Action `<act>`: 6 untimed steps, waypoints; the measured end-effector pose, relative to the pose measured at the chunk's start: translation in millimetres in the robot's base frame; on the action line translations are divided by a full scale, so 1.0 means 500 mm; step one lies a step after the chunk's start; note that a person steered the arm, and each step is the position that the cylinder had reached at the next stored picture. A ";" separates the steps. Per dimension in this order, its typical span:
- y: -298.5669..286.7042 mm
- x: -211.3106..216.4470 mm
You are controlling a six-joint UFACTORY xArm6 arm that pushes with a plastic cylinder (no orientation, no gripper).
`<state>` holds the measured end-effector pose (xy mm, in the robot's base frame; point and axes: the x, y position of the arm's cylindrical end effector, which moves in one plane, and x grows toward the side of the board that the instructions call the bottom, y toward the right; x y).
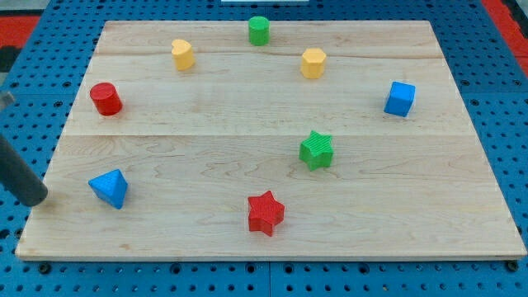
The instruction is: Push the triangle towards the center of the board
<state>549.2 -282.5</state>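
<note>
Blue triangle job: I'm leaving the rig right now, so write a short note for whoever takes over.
My tip rests at the board's left edge, just left of the blue triangle, apparently not touching it.
The triangle sits near the view's bottom-left corner, far from centre.
Done: nothing visible yet.
Left: push the triangle rightward and slightly up, into the open middle, left of the green star.

Robotics lab bench, tabletop pushing set-up. Evidence: a pale wooden board (272,235) lying flat on a blue perforated base plate (503,99) with a regular grid of holes (of the kind used for bolting fixtures), which extends behind the tip (35,199) and past every edge of the board. To the tip's right, small coloured plastic test blocks sit scattered, nearest a blue triangle (110,188).
</note>
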 end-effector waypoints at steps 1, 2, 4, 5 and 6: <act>0.070 0.002; 0.108 -0.003; 0.143 -0.012; 0.157 0.040; 0.168 0.036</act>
